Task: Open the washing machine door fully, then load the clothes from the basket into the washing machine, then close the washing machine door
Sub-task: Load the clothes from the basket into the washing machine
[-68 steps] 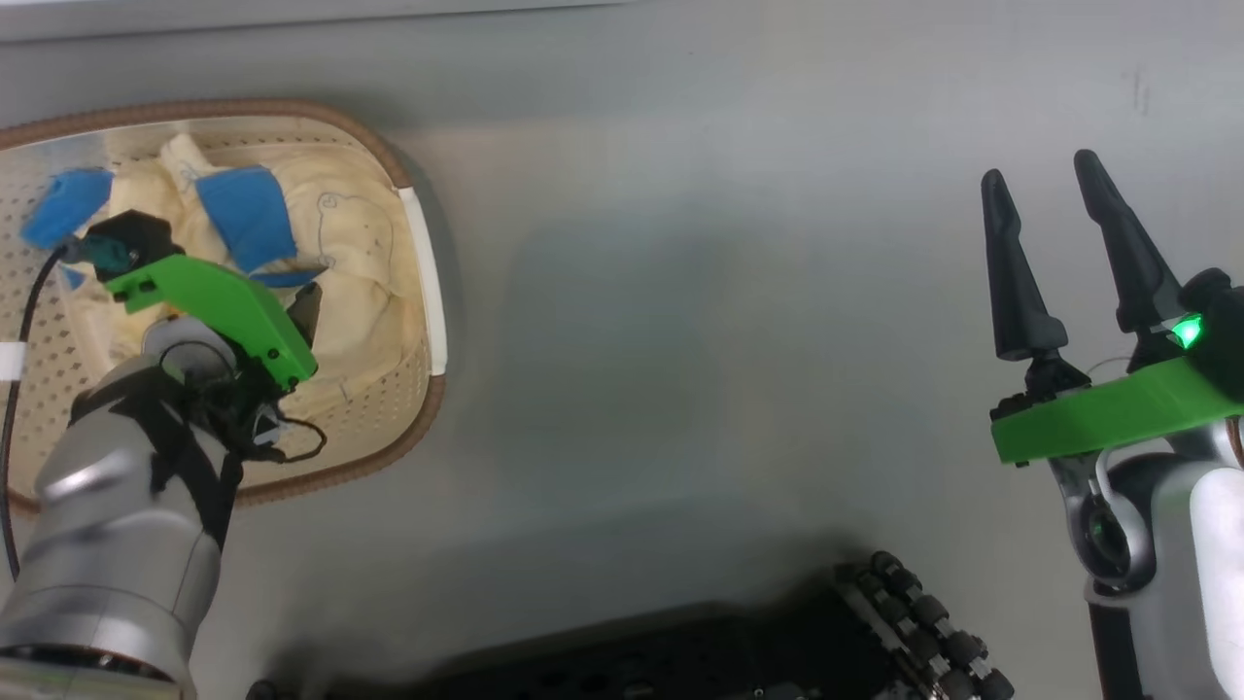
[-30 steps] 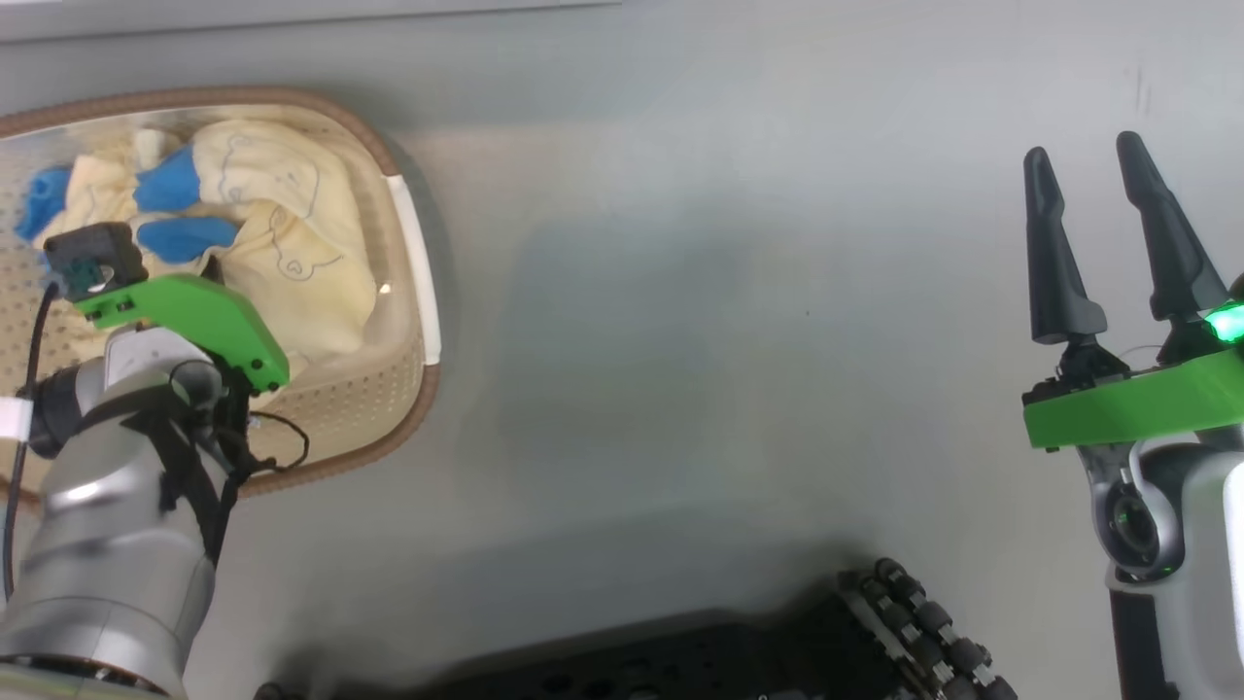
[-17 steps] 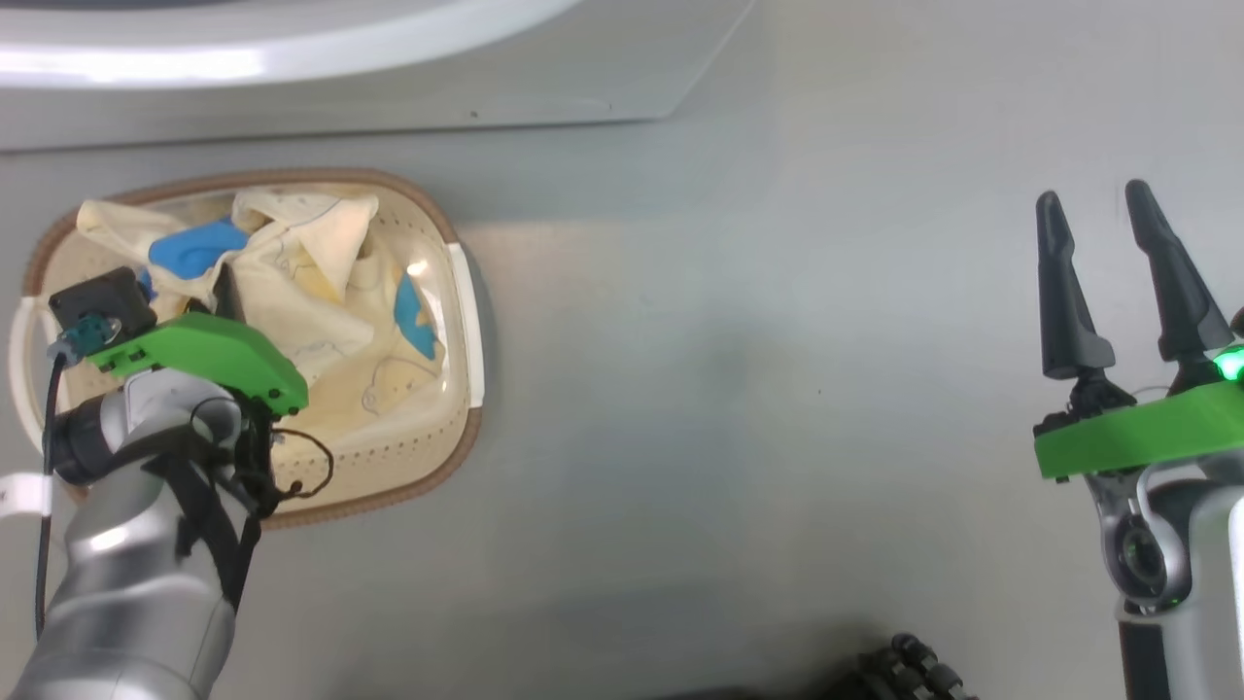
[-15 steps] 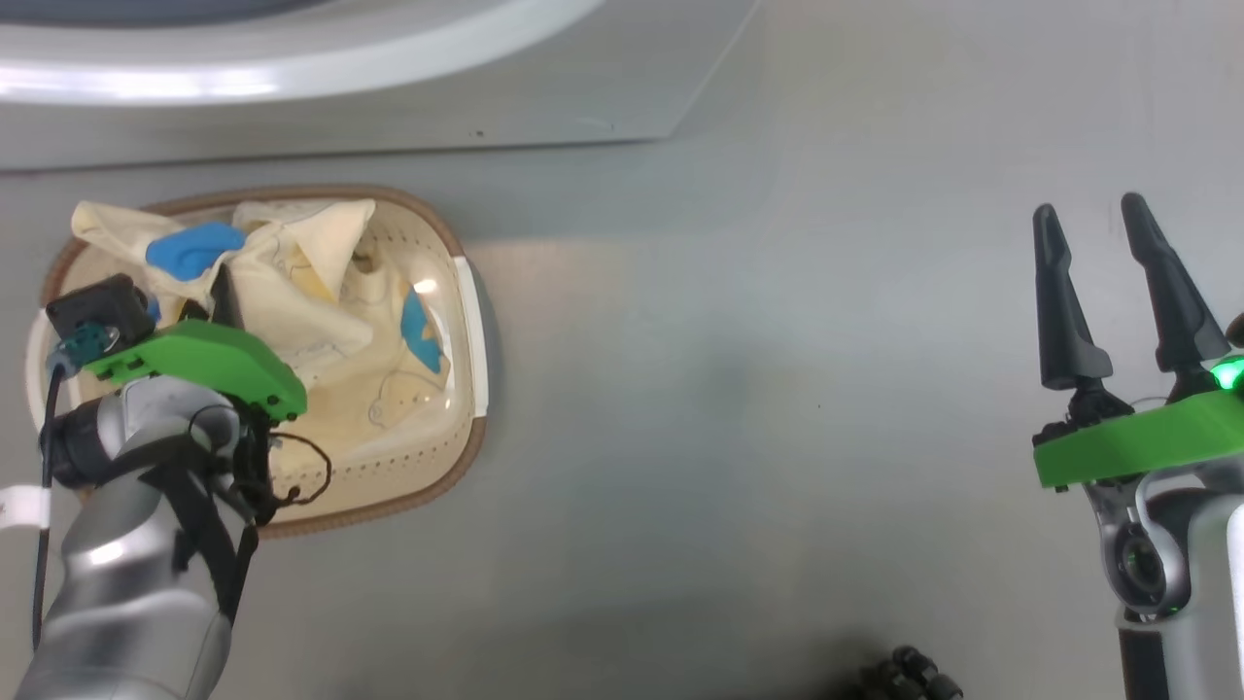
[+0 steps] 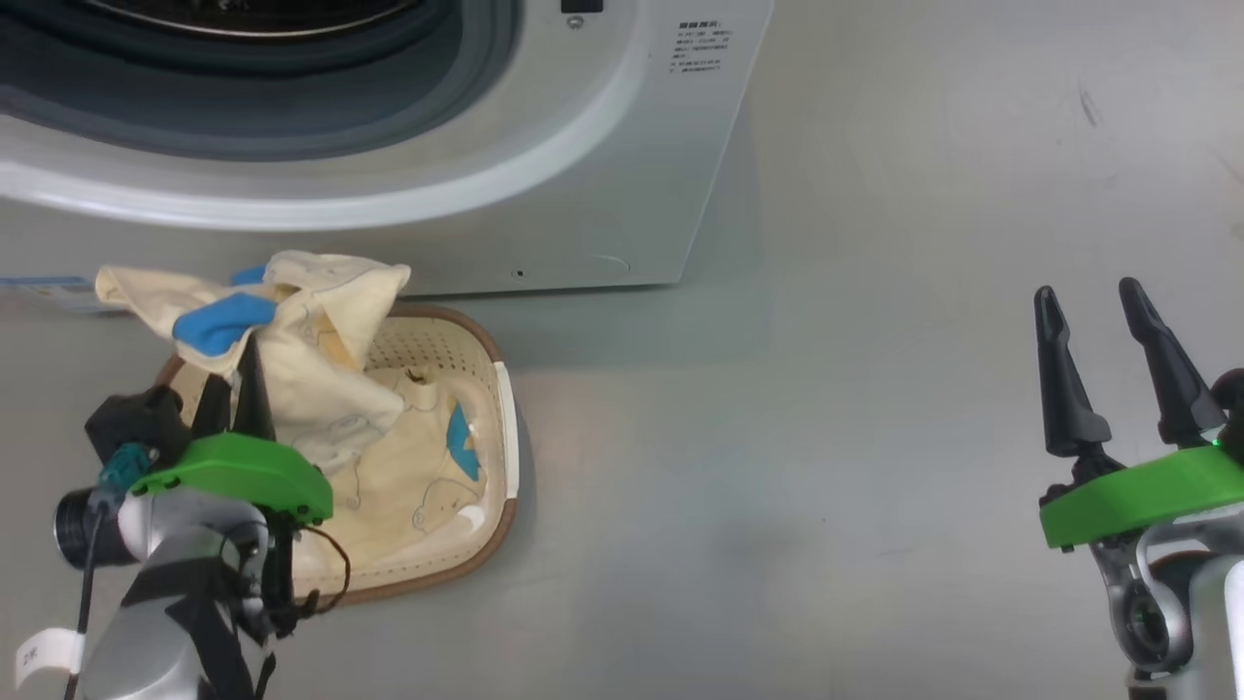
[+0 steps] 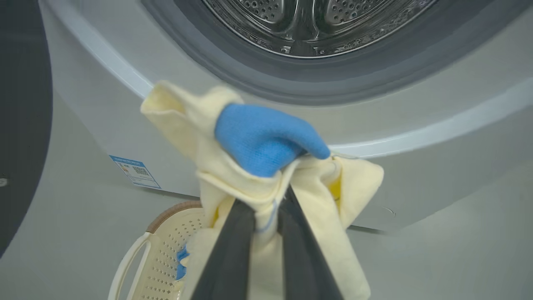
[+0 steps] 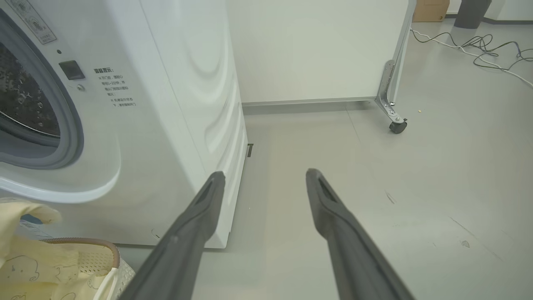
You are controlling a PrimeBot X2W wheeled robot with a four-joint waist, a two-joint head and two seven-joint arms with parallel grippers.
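My left gripper (image 5: pixel 233 374) is shut on a pale yellow garment (image 5: pixel 311 292) with a blue patch and holds it above the basket (image 5: pixel 486 554). In the left wrist view the fingers (image 6: pixel 233 250) pinch the cloth (image 6: pixel 266 141) just below the washing machine's (image 6: pixel 416 166) open steel drum (image 6: pixel 308 21). The dark washing machine door (image 6: pixel 21 125) stands swung open at that view's left edge. More clothes (image 5: pixel 418 476) lie in the cream basket, which sits on the floor against the machine's (image 5: pixel 603 165) front. Far to the right, my right gripper (image 5: pixel 1087 289) hangs open and holds nothing.
A blue label sticker (image 6: pixel 135 171) is low on the machine's front. In the right wrist view, past my open gripper (image 7: pixel 265 174), a white panel on a caster (image 7: pixel 397 125) stands beyond the machine (image 7: pixel 183 96). Cables (image 7: pixel 479 46) trail on the grey floor.
The head camera has tilted up, bringing the washing machine into view. My left gripper has risen out of the basket with the garment hanging from it. The right gripper stays open.
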